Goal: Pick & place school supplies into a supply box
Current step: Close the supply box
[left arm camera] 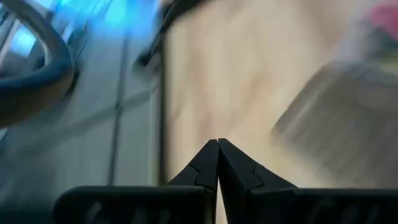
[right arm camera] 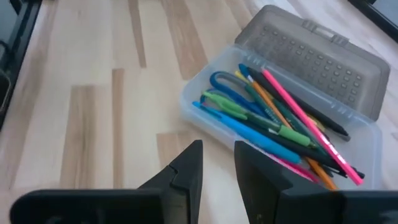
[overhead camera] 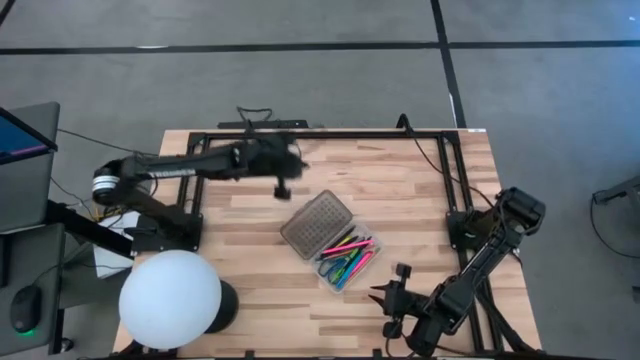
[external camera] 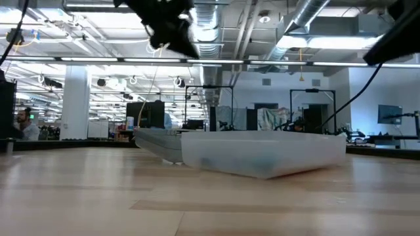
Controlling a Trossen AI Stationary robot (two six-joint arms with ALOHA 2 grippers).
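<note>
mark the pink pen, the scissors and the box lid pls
pink pen [right arm camera: 305, 118], right wrist view, on the middle of its barrel.
scissors [right arm camera: 225, 79], right wrist view, on the blue handle loop.
box lid [right arm camera: 311, 59], right wrist view, on its grid-textured panel.

arms: dark, jointed | left arm [overhead camera: 165, 172]: seemingly white band | tool fingers [right arm camera: 186, 168]: black

Left claw [overhead camera: 283, 188] hangs closed, seemingly raised, far-centre over the bench; right claw [overhead camera: 385, 297] waits near-right, fingers parted.
</note>
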